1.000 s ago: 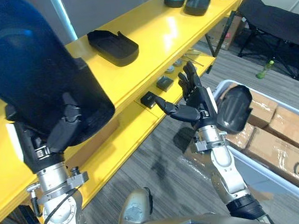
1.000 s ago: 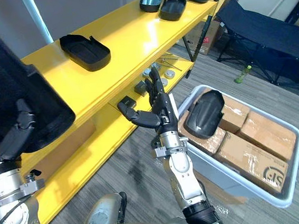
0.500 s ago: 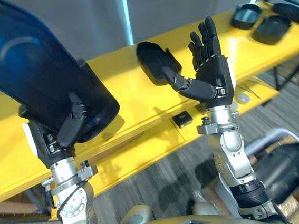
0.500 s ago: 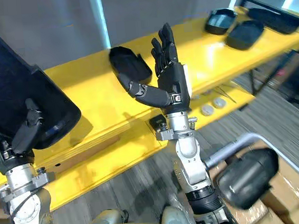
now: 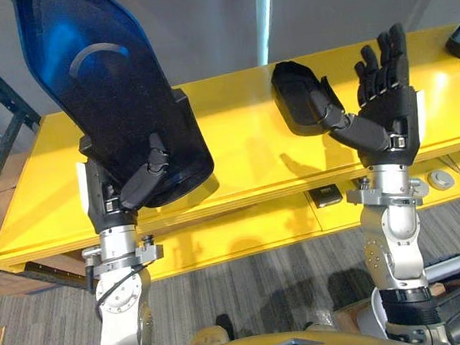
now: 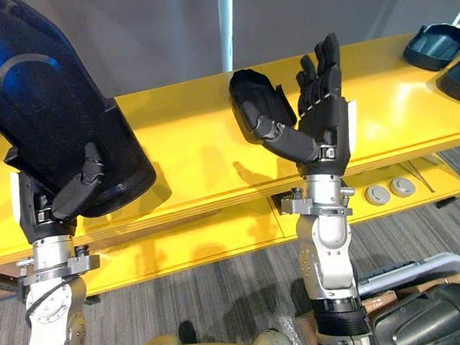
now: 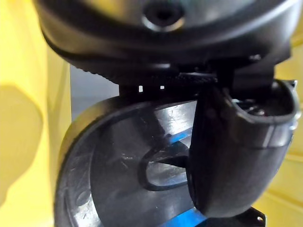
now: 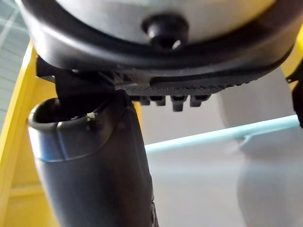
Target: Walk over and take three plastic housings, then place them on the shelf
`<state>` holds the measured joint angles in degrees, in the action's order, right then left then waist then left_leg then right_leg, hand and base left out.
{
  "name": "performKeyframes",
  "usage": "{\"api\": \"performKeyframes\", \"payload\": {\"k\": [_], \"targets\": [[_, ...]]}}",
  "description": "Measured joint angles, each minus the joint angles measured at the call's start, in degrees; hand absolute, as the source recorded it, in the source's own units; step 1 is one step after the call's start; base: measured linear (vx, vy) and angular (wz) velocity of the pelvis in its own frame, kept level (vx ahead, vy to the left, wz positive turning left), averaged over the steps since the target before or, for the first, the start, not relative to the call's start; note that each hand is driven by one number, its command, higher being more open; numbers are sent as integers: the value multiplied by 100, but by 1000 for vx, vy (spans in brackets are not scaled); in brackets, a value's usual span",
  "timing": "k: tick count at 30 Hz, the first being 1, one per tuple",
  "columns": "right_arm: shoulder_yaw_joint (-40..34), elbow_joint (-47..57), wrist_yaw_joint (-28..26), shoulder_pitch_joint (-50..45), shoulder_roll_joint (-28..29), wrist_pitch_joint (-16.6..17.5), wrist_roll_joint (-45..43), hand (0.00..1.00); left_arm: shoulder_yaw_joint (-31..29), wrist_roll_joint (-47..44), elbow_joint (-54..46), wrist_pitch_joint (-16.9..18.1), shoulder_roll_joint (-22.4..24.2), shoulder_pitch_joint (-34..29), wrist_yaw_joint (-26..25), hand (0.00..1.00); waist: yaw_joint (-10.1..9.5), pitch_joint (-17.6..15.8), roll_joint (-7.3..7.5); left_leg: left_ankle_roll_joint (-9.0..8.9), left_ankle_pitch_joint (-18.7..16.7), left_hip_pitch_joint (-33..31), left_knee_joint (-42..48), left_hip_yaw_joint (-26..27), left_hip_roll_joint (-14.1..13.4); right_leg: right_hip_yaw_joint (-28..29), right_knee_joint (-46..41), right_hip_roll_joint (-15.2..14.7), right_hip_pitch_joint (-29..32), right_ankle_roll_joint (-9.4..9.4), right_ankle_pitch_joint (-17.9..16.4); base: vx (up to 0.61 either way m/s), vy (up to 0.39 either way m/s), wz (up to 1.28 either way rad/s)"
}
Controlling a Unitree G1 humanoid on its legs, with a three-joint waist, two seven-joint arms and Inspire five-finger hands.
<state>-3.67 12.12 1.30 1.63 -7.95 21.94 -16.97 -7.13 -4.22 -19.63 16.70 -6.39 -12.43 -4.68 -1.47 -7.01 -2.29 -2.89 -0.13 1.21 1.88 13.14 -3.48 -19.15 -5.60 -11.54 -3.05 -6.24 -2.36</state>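
Note:
A big black plastic housing (image 5: 108, 94) stands upright at the upper left, over the yellow shelf top (image 5: 237, 159). My left hand (image 5: 126, 191) is shut on its lower end. In the left wrist view the thumb (image 7: 236, 156) curls over the housing's hollow inside (image 7: 128, 175). My right hand (image 5: 387, 112) is raised in front of the shelf, open, fingers straight up, holding nothing. Behind its thumb a second black housing (image 6: 256, 109) lies on the shelf top. A third housing (image 6: 436, 320) lies in a grey bin at the lower right.
More dark housings (image 6: 437, 41) sit at the shelf's far right end. The lower shelf (image 5: 243, 228) carries a small black block (image 5: 324, 196) and round discs (image 6: 376, 194). The bin's rim (image 6: 410, 268) is close to my right arm. A dark rack post (image 5: 0, 154) stands at the left.
The camera has swung so the shelf now runs straight across and the bin has slid to the lower right. My right hand has risen, still open. The left hand keeps its housing.

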Motion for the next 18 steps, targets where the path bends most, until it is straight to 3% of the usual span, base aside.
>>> {"api": "performKeyframes", "payload": {"k": [6,14,18], "targets": [[-12,0,-270,-227,-17,-4,-23,100,81,50,233,-488,-477,203,669,0,197,4,6,47,4,52,-38,195,82,216,226,-27,2,-37,237,-29,59,-18],[75,-1,-979,-302,-349,-266,-397,100,66,-84,2387,-735,-1066,1580,477,0,378,18,18,113,56,130,-154,408,101,462,283,-9,91,-38,359,-36,31,-15],[285,-4,-1367,-302,-397,-472,-450,100,64,-249,2628,-813,-1069,1737,207,0,446,24,34,125,103,122,-226,462,110,531,283,10,170,-26,389,0,23,-8]]}}
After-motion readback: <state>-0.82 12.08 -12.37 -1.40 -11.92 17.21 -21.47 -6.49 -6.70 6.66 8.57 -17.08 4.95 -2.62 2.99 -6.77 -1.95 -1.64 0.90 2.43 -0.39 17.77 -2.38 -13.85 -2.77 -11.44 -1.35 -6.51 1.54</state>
